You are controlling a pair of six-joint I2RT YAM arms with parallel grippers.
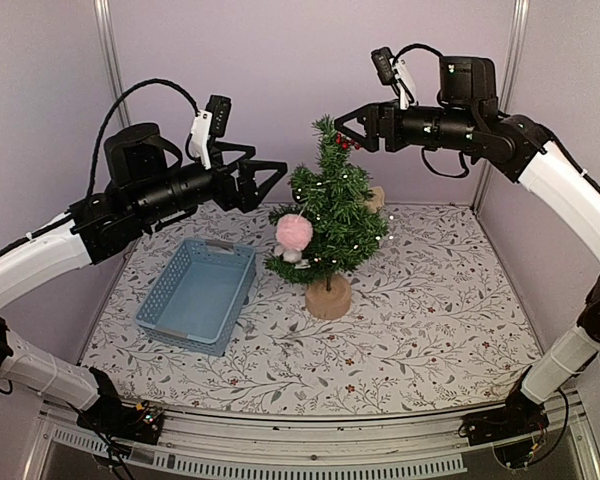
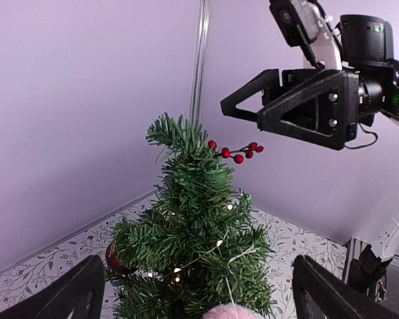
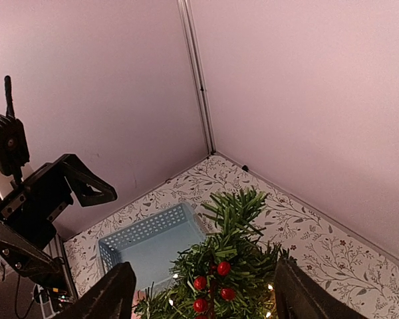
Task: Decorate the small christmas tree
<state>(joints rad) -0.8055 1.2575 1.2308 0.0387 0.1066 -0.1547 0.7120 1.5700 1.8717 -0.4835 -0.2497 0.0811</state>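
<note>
The bristly dark-green tree (image 1: 332, 210), round wooden base on the floral table (image 1: 430, 320), has a perforated blue basket (image 1: 158, 292) left of it and the left gripper (image 1: 272, 185) and right gripper (image 1: 340, 128) flanking its tip, both spread, empty.

Soft, even light leaves only a faint shadow beneath the small dark-green bristly christmas tree (image 1: 330, 215), and all views are sharp, the right wrist's pinker and dim at lower left.

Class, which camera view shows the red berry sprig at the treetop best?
The left wrist view: the red berry sprig stands clear against the wall. Right wrist shows it from above, low in frame; top external shows only tiny red dots.
</note>
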